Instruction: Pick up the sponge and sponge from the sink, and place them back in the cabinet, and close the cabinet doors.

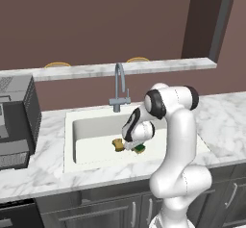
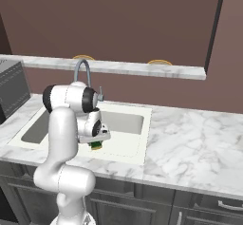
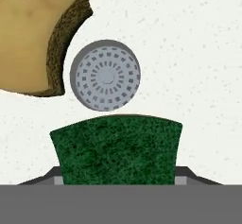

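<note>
My gripper (image 3: 118, 179) is low in the white sink (image 1: 96, 122), pointing down at the basin floor. Its jaws are shut on the dark green sponge (image 3: 116, 150), with a fingertip pressed to each side. That sponge (image 1: 140, 148) shows just under the hand, and from the right as the green sponge (image 2: 96, 145). The golden-tan sponge (image 3: 33, 34) lies loose on the sink floor past the round grey drain (image 3: 105, 75), and appears as the tan sponge (image 1: 118, 144) left of the hand. The cabinet and its doors are in view below the counter.
A grey gooseneck faucet (image 1: 118, 85) stands at the sink's back rim, close behind the arm. A dark grey appliance (image 1: 14, 121) sits on the counter to the left. Marble counter (image 2: 190, 143) stretches to the right, under a raised marble ledge (image 1: 144, 67).
</note>
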Controlling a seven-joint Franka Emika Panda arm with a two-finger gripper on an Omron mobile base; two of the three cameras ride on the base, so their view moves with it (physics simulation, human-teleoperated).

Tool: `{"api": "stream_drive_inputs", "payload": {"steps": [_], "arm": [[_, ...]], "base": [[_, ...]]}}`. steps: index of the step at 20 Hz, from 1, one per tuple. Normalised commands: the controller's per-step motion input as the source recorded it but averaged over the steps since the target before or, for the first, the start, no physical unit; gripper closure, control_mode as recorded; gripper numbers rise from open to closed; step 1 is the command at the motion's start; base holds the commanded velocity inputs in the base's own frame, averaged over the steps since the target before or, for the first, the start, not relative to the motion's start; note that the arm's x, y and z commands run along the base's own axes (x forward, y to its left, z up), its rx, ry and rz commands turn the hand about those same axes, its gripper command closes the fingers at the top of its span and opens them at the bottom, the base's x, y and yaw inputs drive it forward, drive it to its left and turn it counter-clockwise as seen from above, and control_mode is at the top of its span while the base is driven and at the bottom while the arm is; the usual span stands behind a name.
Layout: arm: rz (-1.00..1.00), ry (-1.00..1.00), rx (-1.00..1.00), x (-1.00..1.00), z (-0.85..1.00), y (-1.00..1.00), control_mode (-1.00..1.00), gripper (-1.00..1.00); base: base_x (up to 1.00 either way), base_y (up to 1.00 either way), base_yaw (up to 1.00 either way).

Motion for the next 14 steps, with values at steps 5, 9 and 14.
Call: {"api": "stream_drive_inputs", "payload": {"steps": [5,9,14], "arm": [[-0.01,-0.01,0.0,0.0,0.91,0.0,-1.0,1.0],[-0.03,0.0,0.0,-0.15,0.98,0.0,-1.0,1.0],[-0.07,0.0,0.0,-0.23,0.9,0.0,-1.0,1.0]], "base": [[0.0,0.0,0.0],[0.0,0.0,0.0],[0.0,0.0,0.0]]}}
